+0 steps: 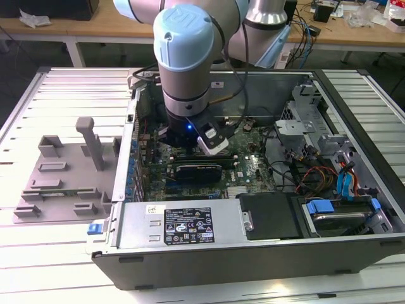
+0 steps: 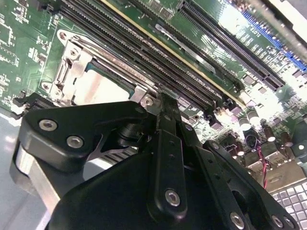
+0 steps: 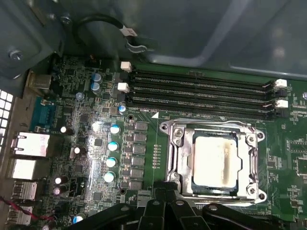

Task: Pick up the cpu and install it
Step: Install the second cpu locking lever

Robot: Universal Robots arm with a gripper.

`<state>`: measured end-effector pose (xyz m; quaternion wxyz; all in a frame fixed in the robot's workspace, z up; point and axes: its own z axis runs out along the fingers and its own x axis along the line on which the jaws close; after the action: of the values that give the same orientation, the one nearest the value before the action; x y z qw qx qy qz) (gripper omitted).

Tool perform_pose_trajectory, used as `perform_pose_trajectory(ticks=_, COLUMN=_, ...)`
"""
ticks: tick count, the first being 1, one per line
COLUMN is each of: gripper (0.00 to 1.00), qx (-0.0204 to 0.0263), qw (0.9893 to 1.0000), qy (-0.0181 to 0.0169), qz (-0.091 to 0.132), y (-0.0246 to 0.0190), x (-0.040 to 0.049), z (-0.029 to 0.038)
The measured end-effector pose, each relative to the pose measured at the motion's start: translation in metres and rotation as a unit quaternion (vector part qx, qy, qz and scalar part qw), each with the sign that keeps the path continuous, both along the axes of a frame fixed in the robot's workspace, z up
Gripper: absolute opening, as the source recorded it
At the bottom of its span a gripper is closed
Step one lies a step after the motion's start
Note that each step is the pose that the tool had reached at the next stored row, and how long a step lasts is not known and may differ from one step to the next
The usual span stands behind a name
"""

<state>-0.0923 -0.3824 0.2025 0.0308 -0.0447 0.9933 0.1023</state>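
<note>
The cpu (image 3: 214, 160) lies flat in its socket on the green motherboard, pale silver-white top up, ringed by the metal socket frame (image 3: 175, 153). In the second wrist view the cpu (image 2: 98, 87) sits just beyond my black fingers. My gripper (image 3: 167, 192) hovers at the socket's near edge with the fingertips pressed together and nothing between them. In the second wrist view the gripper (image 2: 165, 103) shows as bulky black plates and links across the lower half. The arm (image 1: 183, 57) reaches down into the open computer case (image 1: 253, 253).
Long black memory slots (image 3: 201, 91) run beside the socket. A row of capacitors (image 3: 113, 146) and rear ports (image 3: 29, 143) stand on the other side. A black card (image 1: 199, 170), the power supply (image 1: 183, 221) and cables (image 1: 316, 174) crowd the case. A grey fixture (image 1: 63, 171) sits on the table.
</note>
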Motion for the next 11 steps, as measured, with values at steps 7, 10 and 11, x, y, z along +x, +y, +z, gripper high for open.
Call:
perform_pose_trajectory(ticks=7, gripper=0.11, qx=0.0006, qw=1.0000, qy=0.0001, qz=0.001, y=-0.0002, x=-0.0047, z=-0.0028)
perform_pose_trajectory(ticks=10, gripper=0.11, qx=0.0011, qw=1.0000, qy=0.0001, qz=0.001, y=-0.0002, x=-0.0051, z=-0.0033)
perform_pose_trajectory(ticks=11, gripper=0.11, qx=0.0011, qw=1.0000, qy=0.0001, qz=0.001, y=-0.0002, x=-0.0053, z=-0.0035)
